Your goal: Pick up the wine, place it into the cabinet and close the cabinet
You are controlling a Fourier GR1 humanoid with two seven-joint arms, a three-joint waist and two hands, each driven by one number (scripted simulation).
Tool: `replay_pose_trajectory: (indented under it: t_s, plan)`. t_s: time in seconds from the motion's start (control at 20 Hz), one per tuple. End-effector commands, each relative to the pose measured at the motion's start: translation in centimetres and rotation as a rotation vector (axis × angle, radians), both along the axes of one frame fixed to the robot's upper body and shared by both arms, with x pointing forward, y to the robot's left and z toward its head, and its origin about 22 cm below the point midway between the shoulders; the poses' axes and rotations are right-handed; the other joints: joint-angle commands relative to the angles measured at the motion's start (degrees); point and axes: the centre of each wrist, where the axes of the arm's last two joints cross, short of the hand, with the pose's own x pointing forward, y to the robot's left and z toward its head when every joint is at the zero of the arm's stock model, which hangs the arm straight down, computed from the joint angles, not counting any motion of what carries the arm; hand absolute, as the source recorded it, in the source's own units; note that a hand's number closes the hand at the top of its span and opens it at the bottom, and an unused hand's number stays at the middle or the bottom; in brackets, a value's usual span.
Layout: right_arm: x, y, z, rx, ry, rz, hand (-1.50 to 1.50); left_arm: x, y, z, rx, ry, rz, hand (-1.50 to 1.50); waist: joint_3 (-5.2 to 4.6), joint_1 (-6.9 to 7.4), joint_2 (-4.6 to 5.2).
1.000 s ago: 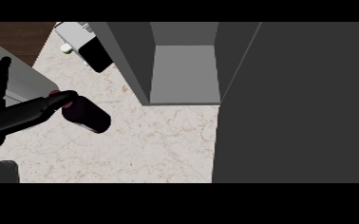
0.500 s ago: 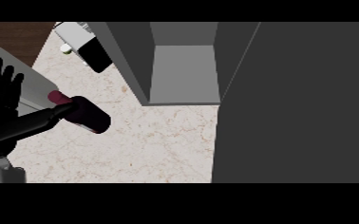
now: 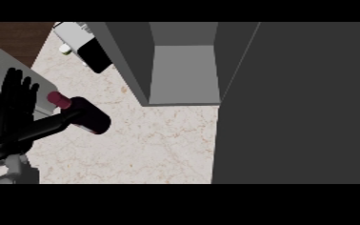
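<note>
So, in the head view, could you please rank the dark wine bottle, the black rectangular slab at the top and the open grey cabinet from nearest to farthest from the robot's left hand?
1. Dark wine bottle, beside the left hand.
2. Black rectangular slab, up towards the back.
3. Open grey cabinet, farther right.

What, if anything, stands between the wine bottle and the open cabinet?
Nothing visible does. The wine bottle lies left of the cabinet, whose open front faces bare marble counter; the open door is on the right side.

I count one wine bottle [image 3: 79,116] just right of the one hand [image 3: 17,106] I see, one open cabinet [image 3: 184,71] further right, one small black slab [image 3: 95,56] up beyond, one marbled surface [image 3: 155,148].
</note>
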Motion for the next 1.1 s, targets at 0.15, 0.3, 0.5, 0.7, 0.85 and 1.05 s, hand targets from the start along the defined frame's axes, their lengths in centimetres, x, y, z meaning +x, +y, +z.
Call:
replay_pose_trajectory:
  t_s: [0.15,0.3,0.5,0.7,0.85,1.05]
  plan:
    - [-5.4,-2.0,4.0,0.03,-0.091,0.037,-1.5,1.0,1.4,-3.0,-0.006,0.039,0.033,-1.5,0.04,-0.35,0.03]
    - [-4.7,-1.3,3.6,0.063,-0.077,0.017,-1.5,0.2,2.1,-5.5,-0.007,0.043,0.038,-1.5,-0.02,0.07,0.03]
    - [-4.6,-1.7,3.3,0.031,-0.081,0.007,-1.5,0.6,3.6,-6.4,-0.01,0.061,0.03,-1.5,0.04,0.15,0.02]
    - [-4.5,-1.4,3.6,0.039,-0.098,0.027,-1.5,1.2,3.9,-9.3,-0.013,0.098,0.022,-1.5,-0.01,-0.21,0.12]
    - [-4.8,-1.2,3.4,0.046,-0.08,0.018,-1.5,1.6,3.3,-10.2,-0.057,0.083,-0.003,-1.5,0.0,-0.08,0.02]
    - [-5.0,-1.3,3.6,0.027,-0.079,0.031,-1.5,1.6,3.6,-12.2,-0.052,0.104,-0.01,-1.5,-0.03,-0.27,0.09]
